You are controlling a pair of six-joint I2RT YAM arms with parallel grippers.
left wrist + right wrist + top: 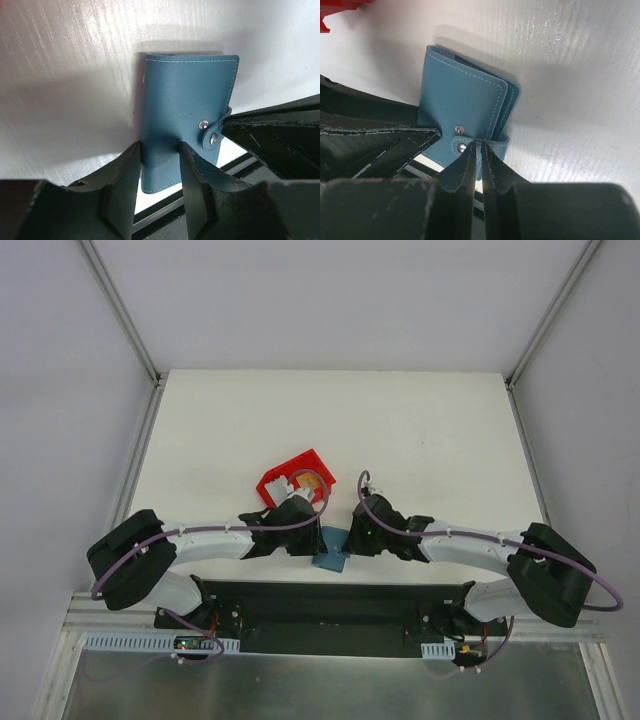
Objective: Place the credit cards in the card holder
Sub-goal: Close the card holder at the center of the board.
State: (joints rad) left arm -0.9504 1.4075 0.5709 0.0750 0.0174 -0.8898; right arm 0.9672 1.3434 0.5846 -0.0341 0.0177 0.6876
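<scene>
Desk: While both arms reach over the flat white table (420, 430), where does the teal-blue folding card holder (182, 95) sit?

Picture editor: It is near the table's front edge, folded shut, between the two grippers. The left gripper (159, 155) clamps the card holder's left side between its black fingers (125, 185).

Desk: And the right gripper (478, 147)?

Picture editor: Its fingers (462, 175) stand almost together at the card holder's snap strap (495, 141). They seem to pinch the strap, though the contact itself is hidden behind the fingertips. The strap's metal snap lies just beside a second stud on the cover.

Desk: And the cards?

Picture editor: The pale, thin, flat credit cards (279, 484) lie in the square red plastic bin (305, 460). The bin stands just beyond the left gripper and apart from the card holder. The overhead view shows the cards too small to count.
</scene>
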